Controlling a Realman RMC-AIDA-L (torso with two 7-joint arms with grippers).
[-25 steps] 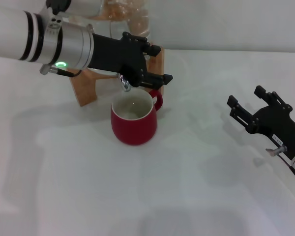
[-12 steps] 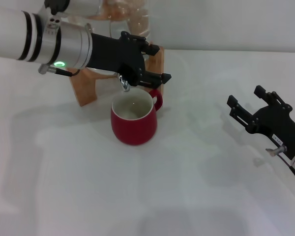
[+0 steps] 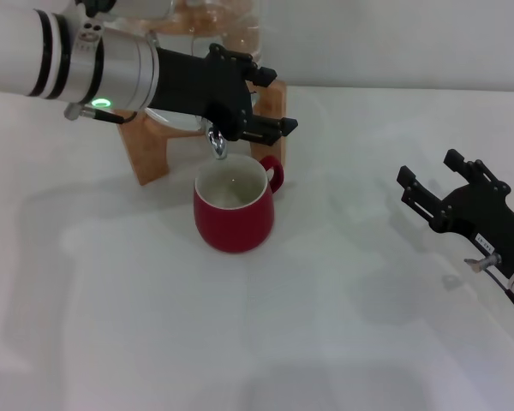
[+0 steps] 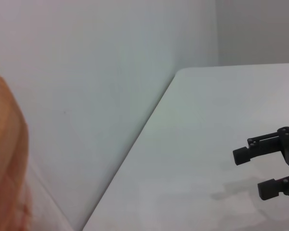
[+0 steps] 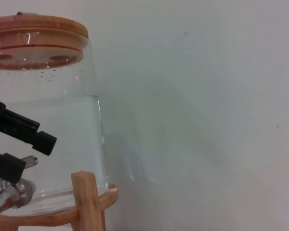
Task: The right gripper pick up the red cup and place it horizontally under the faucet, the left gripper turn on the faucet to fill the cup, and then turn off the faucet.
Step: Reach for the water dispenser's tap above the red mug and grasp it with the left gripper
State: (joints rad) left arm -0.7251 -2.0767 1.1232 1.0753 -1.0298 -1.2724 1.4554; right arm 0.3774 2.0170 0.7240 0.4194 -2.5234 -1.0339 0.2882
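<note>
- While the red cup (image 3: 233,211) stands upright on the white worktop, near its far-left part, the chrome spout of the faucet (image 3: 218,147) hangs directly above the cup's opening.
- The left gripper (image 3: 255,104) is at the faucet; since a second ago it has risen a little and turned slightly, and its lower finger now sits higher over the cup's handle.
- Its jaws stand apart, one above and one below; I cannot tell if they press on the tap lever, because the claw hides it.
- I judge that this small move is the working of the lever, so the task is in the filling or shutting stage; no stream of water is visible.
- The right gripper (image 3: 441,193) rests near the right edge of the worktop, well apart from the cup, with its fingers spread and holding nothing; it has not moved.
- The cup is glossy red ceramic, rounded, with a cream inside and one loop handle pointing to the wooden stand (image 3: 150,154).
- The glass jar (image 5: 53,125) is clear and smooth, with a round wooden lid (image 5: 36,29) on top; the stand has plain pale legs.
</note>
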